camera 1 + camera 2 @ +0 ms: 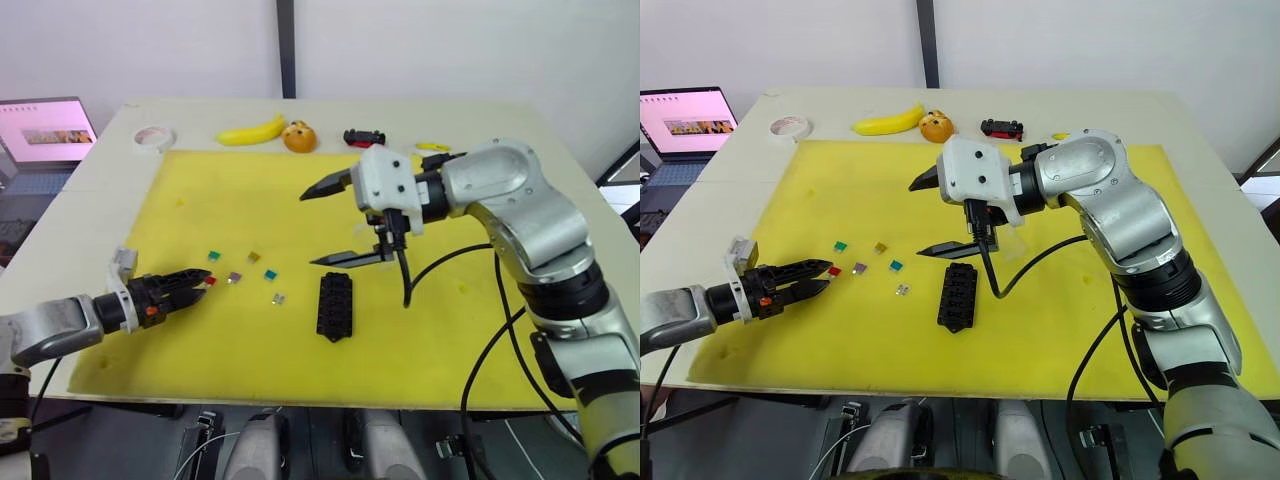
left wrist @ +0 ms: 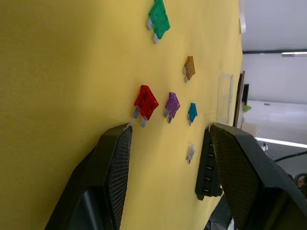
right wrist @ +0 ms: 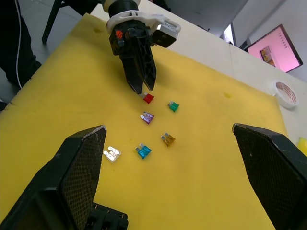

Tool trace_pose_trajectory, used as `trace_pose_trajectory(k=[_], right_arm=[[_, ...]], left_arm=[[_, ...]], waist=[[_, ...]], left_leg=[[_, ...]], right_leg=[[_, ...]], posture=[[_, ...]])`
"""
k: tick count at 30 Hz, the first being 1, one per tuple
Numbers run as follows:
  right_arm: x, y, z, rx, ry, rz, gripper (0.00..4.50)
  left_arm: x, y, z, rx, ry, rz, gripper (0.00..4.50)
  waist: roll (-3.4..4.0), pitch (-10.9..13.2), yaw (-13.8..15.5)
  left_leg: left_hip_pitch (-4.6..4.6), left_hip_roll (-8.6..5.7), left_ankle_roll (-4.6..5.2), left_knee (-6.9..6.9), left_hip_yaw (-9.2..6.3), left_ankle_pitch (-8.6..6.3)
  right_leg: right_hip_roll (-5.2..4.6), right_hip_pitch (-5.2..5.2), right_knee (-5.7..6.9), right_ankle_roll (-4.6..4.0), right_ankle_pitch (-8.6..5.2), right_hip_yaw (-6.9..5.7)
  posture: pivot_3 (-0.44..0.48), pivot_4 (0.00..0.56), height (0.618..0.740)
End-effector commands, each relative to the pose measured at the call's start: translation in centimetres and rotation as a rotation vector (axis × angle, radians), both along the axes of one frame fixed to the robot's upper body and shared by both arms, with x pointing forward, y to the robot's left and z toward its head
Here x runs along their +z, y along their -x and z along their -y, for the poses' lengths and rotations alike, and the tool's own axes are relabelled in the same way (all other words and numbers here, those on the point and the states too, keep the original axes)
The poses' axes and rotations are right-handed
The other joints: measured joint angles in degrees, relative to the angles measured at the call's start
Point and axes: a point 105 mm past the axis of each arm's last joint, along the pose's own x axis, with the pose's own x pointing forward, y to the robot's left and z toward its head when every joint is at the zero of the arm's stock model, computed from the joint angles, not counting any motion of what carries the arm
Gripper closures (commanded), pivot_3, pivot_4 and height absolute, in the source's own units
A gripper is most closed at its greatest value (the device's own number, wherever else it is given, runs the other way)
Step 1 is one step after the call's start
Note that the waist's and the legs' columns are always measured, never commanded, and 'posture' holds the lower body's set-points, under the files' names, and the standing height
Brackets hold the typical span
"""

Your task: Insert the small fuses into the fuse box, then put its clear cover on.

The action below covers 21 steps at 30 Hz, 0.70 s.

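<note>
Reaching low over the yellow mat (image 1: 200,200), left gripper (image 1: 197,283) parted, tips just short of the red fuse (image 1: 210,280), nothing held. Right of that, 5 more fuses scattered loose: green (image 1: 213,257), purple (image 1: 234,277), brown (image 1: 254,257), teal (image 1: 270,274), grey-white (image 1: 278,298). Then the fuse box (image 1: 334,306), lying flat, slots empty. Above it, right gripper (image 1: 325,225) spread wide, empty.

This looks like a robotics lab or test room: a pale surface (image 1: 560,160) with a yellow mat (image 1: 240,200) laid out for trials, an open laptop (image 1: 685,125) at one side, bare white walls, and stray props such as a banana (image 1: 252,131) and tape roll (image 1: 155,138).
</note>
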Motion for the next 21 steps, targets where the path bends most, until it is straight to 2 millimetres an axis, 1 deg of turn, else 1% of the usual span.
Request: trace_pose_trajectory(k=[1, 7, 11, 19, 21], right_arm=[[1.7, 0.3, 0.0, 0.006, -0.028, 0.068, 0.00], [1.8, 0.3, -0.1, 0.005, -0.032, 0.071, 0.00], [1.9, 0.4, -0.1, 0.006, -0.034, 0.070, 0.00], [1.8, 0.5, -0.1, 0.002, -0.032, 0.072, 0.00], [1.8, 0.5, -0.1, 0.003, -0.033, 0.072, 0.00]], left_arm=[[-0.7, -0.5, -0.4, 0.058, -0.037, -0.007, 1.78], [-1.7, -1.7, 0.0, 0.120, -0.029, -0.001, 1.78], [-1.8, -2.5, 0.3, 0.157, -0.001, 0.013, 1.78], [-2.1, -2.4, 0.2, 0.183, 0.007, 0.014, 1.78], [-2.1, -2.3, 0.3, 0.182, 0.008, 0.013, 2.30]], waist=[[0.00, 0.00, 0.06], [0.01, -0.01, 0.46], [0.03, -0.02, 1.42], [0.03, -0.03, 1.45], [0.03, -0.03, 1.43]], left_leg=[[0.02, 0.00, 0.00, 0.00, 0.00, 0.00], [0.24, -0.02, 0.00, 0.00, -0.02, 0.00], [0.40, -0.04, 0.00, 0.00, -0.05, 0.00], [0.42, -0.08, 0.00, 0.03, -0.13, 0.01], [0.42, -0.08, 0.00, 0.03, -0.14, 0.02]], right_leg=[[0.00, 0.02, 0.00, 0.00, 0.00, 0.00], [-0.01, 0.28, -0.01, 0.00, 0.00, -0.02], [-0.01, 0.47, -0.01, -0.01, 0.00, -0.06], [-0.01, 0.54, -0.01, -0.01, 0.00, -0.10], [-0.01, 0.54, -0.01, -0.01, 0.00, -0.10]], posture=[[0.000, 0.150, 0.737], [0.000, 0.150, 0.737], [0.000, 0.150, 0.737], [0.000, 0.150, 0.737], [0.000, 0.150, 0.737]])
